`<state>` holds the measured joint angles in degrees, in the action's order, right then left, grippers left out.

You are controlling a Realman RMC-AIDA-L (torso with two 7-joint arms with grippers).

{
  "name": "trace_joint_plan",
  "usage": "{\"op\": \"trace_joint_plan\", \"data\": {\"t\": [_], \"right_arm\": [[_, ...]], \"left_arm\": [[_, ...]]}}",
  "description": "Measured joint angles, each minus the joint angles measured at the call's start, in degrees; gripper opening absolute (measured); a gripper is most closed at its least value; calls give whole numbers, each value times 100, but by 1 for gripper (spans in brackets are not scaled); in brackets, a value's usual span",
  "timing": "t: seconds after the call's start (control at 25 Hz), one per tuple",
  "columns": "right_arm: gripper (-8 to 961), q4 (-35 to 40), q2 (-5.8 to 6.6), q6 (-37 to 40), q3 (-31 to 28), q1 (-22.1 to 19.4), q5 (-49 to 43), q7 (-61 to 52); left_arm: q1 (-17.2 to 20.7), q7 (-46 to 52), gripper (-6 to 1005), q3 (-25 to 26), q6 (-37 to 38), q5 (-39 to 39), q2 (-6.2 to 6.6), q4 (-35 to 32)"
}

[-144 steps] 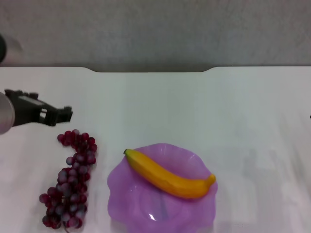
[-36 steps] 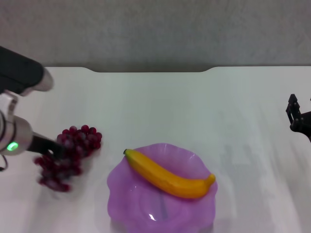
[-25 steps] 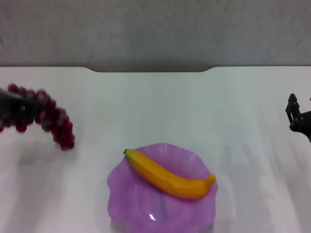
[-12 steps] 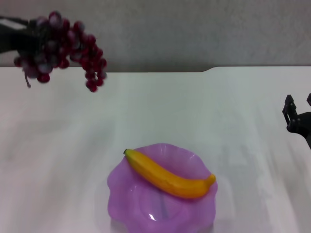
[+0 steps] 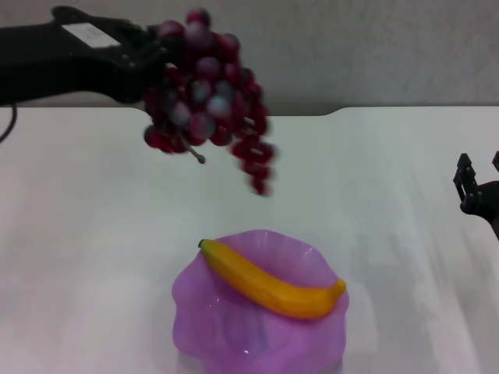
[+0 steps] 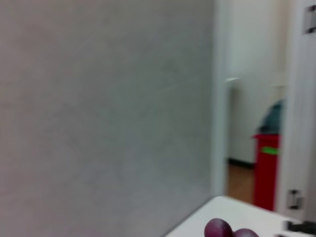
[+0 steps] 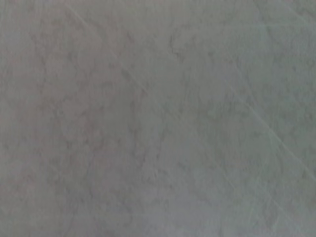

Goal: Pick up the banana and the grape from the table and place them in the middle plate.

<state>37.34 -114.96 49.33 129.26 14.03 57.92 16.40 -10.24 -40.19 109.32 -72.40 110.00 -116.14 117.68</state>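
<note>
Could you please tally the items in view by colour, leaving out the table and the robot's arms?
Yellow: 1, the banana, lying in the plate.
Purple: 1, the middle plate.
Dark red: 1, the grape bunch, held up in the left gripper.
Total: 3.

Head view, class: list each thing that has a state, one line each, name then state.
Curved yellow banana: lying across the plate.
Dark red grape bunch: held in the air, dangling.
Scalloped translucent purple plate: holds only the banana.
Left gripper: shut on the bunch.
Right gripper: open, idle at the table's right edge.
</note>
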Motion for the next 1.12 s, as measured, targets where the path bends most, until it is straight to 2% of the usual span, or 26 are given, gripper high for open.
{"op": "trace_joint_plan", "data": {"t": [0.16,0.36,0.68,1.12], "right_arm": [[520,1,0,0,4,8,0,-8],[521,40,0,2,10,17,0,-8],[520,64,0,7,27,25,0,12],[520,67,0,16,55,39,0,25]], "left_arm": [[-86,-184,121,70,-499,-501,-2,-5],[-176,-247,115,-224,-801,-551,-7,-28],[-336,-299,111,-995,-777,-229,-10,-365],[-563,-424,107,-1494,-664,-53,-22,-1140]]}}
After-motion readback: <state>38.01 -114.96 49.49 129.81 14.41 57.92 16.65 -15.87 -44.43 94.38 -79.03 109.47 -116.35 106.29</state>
